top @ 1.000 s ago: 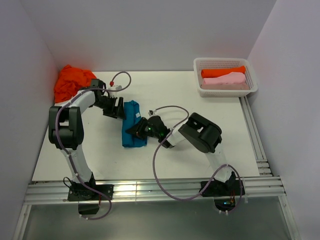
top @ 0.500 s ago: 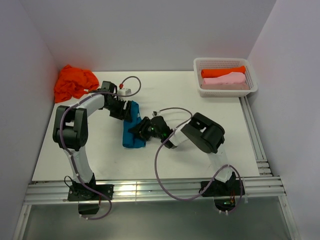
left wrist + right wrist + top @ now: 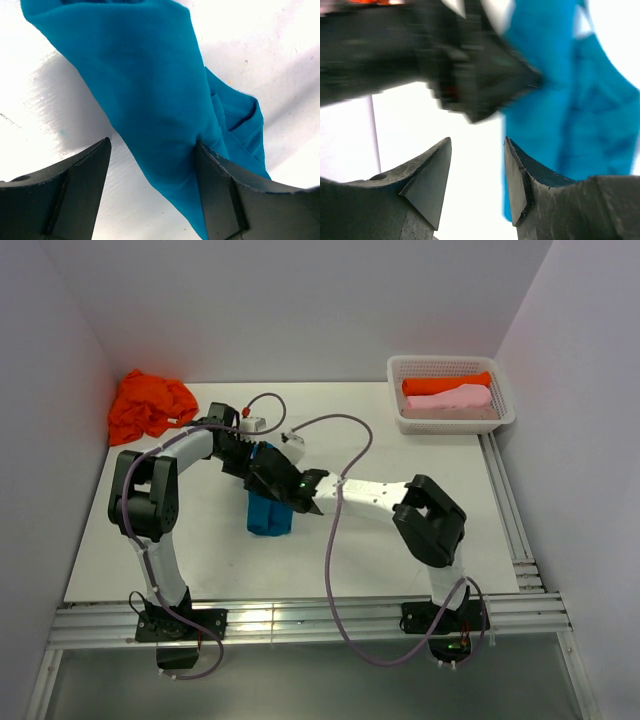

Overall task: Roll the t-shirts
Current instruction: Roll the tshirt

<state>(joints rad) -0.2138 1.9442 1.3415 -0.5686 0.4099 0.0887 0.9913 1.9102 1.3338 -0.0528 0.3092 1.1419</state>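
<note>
You are working over a white worktop (image 3: 400,530) boxed in by pale, bare walls (image 3: 300,310); aluminium rails (image 3: 300,625) are running along its near edge and up its right side. Well off to the far right of both end effectors a white lattice basket (image 3: 455,426) is sitting in the corner, carrying a rolled orange t-shirt (image 3: 446,383) and, just nearer, a rolled pink t-shirt (image 3: 447,398); well to the left of your left end effector (image 3: 250,456) a crumpled orange t-shirt (image 3: 148,405) is lying against the wall.

The teal t-shirt (image 3: 270,515) is lying directly under and just nearer than the two end effectors, bunched on the worktop. Your left end effector (image 3: 150,185) is standing wide, straddling the teal cloth (image 3: 145,100); one finger (image 3: 220,195) is touching the fabric while the other (image 3: 85,185) is standing apart from it over bare worktop. Your right end effector (image 3: 264,474) is sitting just beside the left one; in its wrist view the right end effector (image 3: 475,185) is gaping with only white surface in the gap, and the teal cloth (image 3: 580,100) is lying beside one finger (image 3: 517,185).

Against a second ago, your right arm is now stretching out flat instead of folding at the elbow, its end effector having risen higher; your left end effector has swung right over the shirt; the visible teal strip is looking shorter.
</note>
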